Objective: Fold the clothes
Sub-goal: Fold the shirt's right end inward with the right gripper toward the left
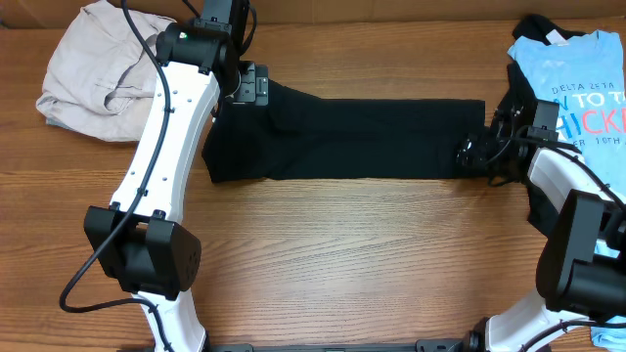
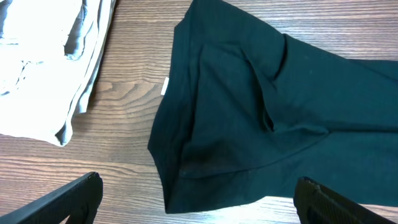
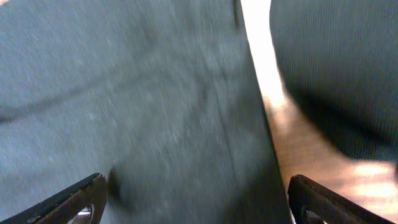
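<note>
Bare wooden table (image 1: 342,254) nearest. Across the middle, black garment (image 1: 342,137) spread flat, lengthwise left to right. At its right end, right gripper (image 3: 196,199), fingers apart, close over the cloth; contact unclear in the blur. Above its far left corner, left gripper (image 2: 199,199), fingers wide apart. Far left, crumpled beige garment (image 1: 103,64). Far right, light blue printed T-shirt (image 1: 587,88), near the right gripper.

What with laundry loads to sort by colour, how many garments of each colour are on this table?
Black: 2 - long black garment, dark cloth under the shirt
Beige: 1 - beige garment
Light blue: 1 - printed T-shirt
Total: 4
</note>
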You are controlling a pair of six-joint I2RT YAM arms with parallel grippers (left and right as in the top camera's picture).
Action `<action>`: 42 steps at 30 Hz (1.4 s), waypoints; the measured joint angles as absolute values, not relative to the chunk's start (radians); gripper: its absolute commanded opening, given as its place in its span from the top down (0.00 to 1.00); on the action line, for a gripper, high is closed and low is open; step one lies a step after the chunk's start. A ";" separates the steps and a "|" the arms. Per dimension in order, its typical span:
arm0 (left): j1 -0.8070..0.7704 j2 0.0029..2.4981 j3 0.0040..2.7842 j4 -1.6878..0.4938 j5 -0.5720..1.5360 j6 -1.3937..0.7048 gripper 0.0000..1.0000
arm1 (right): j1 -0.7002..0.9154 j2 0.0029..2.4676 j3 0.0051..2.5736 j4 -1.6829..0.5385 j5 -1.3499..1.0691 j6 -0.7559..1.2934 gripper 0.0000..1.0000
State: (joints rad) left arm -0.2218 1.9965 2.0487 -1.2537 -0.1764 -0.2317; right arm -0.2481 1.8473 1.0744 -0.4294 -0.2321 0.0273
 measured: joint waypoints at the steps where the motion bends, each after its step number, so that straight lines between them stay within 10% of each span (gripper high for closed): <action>1: -0.221 1.996 2.049 -1.254 -0.176 -0.232 0.00 | -0.248 1.848 1.074 -0.418 -0.232 0.022 0.04; 11: -0.221 1.996 2.049 -1.271 -0.176 -0.232 0.00 | -0.248 1.894 1.077 -0.343 -0.270 -0.003 0.17; 18: -0.221 1.996 2.049 -1.282 -0.176 -0.231 0.00 | -0.249 1.930 1.101 -0.314 -0.291 -0.006 0.61; 24: -0.221 1.996 2.049 -1.288 -0.176 -0.232 0.00 | -0.260 1.941 1.101 -0.321 -0.312 0.017 0.79; 42: -0.075 1.996 2.050 -1.311 -0.176 -0.231 0.00 | -0.362 1.784 1.329 -0.776 -0.375 -0.030 0.79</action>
